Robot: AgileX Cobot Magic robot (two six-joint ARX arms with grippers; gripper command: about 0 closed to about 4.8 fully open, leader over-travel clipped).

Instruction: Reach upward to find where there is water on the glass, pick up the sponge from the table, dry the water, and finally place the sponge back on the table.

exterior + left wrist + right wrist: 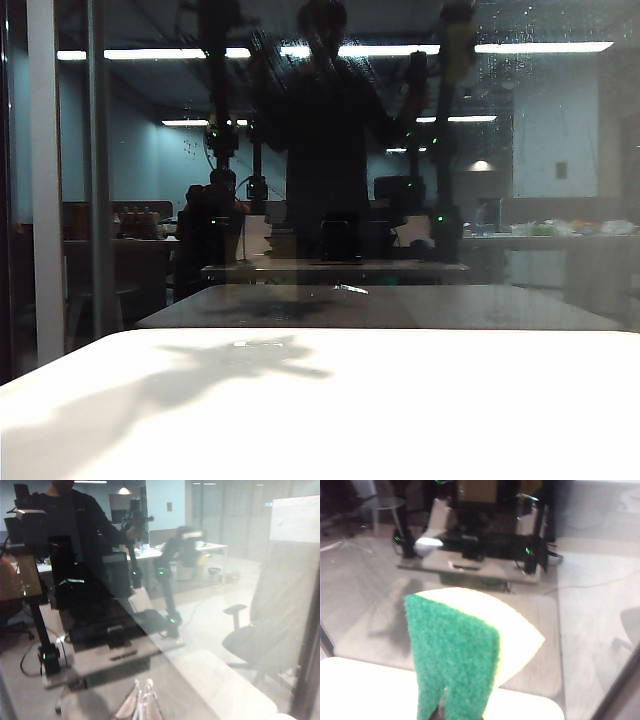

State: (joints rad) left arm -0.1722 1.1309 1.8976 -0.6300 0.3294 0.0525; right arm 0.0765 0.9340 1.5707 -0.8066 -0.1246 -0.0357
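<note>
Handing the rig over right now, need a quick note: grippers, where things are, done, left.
Right gripper: shut on the sponge, held up off the table, in front of the glass.
Left gripper: fingertips only at the wrist view's edge, facing the glass; shut on nothing.
Water: droplets and streaks high on the glass, by the light strips.
Done: sponge picked up.
Left: wipe the water dry, put the sponge back on the table.

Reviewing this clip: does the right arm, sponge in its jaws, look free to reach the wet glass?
Probably yes: the right gripper holds the sponge upright facing the glass, nothing between; droplets sit high.
</note>
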